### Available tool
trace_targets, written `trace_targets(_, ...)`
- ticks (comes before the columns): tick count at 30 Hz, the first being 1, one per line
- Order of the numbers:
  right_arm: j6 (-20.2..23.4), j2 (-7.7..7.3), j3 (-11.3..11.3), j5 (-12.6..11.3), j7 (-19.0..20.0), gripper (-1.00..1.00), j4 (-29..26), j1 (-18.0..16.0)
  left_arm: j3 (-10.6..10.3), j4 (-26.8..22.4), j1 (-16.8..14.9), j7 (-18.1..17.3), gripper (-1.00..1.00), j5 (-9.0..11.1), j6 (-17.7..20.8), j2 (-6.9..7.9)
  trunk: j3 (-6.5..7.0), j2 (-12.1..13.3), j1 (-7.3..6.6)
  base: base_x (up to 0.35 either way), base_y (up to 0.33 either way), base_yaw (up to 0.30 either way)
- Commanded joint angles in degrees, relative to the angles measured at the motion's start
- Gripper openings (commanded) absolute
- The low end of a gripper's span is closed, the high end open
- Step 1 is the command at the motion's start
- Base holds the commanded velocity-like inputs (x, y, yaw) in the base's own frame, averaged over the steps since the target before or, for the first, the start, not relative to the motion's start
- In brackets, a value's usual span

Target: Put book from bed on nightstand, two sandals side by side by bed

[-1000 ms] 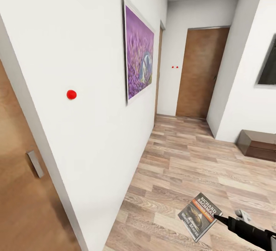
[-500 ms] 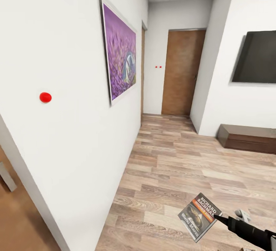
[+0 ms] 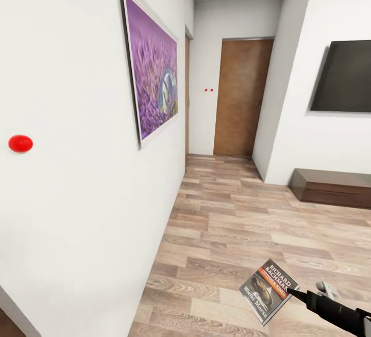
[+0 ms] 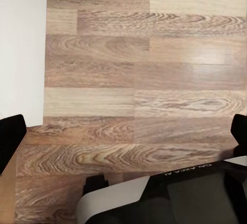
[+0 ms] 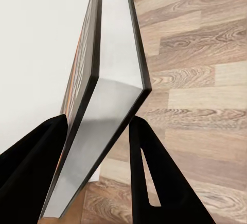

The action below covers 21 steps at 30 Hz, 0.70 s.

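While you carry it: the book [image 3: 269, 289] hangs tilted over the wood floor [image 3: 242, 223] at the lower right of the head view, cover up, pinched at one corner by the right gripper [image 3: 291, 291].
Right jaws: closed on the book; the right wrist view shows the book [image 5: 105, 95] edge-on, pages between the two dark fingers [image 5: 154, 178], one on each cover.
Left jaws: the left wrist view catches dark tips at both sides of the picture, well apart, with nothing but floor planks between them, so you have them spread and empty.
Step in hand: my reading is transit, with the book lifted and the first half of the task under way, and neither sandal dealt with.
Next move: you need to find a nightstand, bring the base alongside it, then lower the book flat onto its top before you let go; the corner pinch looks slight, so turn gently.
Surroundings: a white wall [image 3: 77, 198] with a purple painting [image 3: 151, 74] runs close on your left, a brown door [image 3: 241, 97] ends the passage, and a dark screen [image 3: 344, 75] hangs above a long low dark bench [image 3: 332, 187] on the right.
Hidden or unclear: the right arm [image 3: 337, 314] is cut by the picture's edge, and the small red marks on the walls are too small to name.
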Motion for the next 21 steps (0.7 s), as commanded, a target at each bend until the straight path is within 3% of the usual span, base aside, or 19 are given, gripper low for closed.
trace_targets(1, 0.60, 0.02, 0.06, -0.62, 0.30, -1.00, 0.14, -0.09, -0.24, 0.06, -0.04, 0.09, 1.00, -0.38, -0.27, 0.01, -0.07, -0.08, 0.06, 0.273, 0.000, -0.001)
trace_targets(8, 0.60, 0.02, 0.06, -0.62, 0.37, -1.00, 0.14, -0.07, -0.28, 0.06, -0.04, 0.09, 1.00, -0.38, -0.31, 0.01, -0.07, -0.08, 0.06, 0.086, 0.000, -0.019)
trace_targets(21, 0.60, 0.02, 0.06, -0.62, 0.39, -1.00, 0.14, -0.09, -0.24, 0.06, -0.04, 0.08, 1.00, -0.38, -0.32, 0.01, -0.07, -0.08, 0.06, 0.016, 0.000, -0.127)
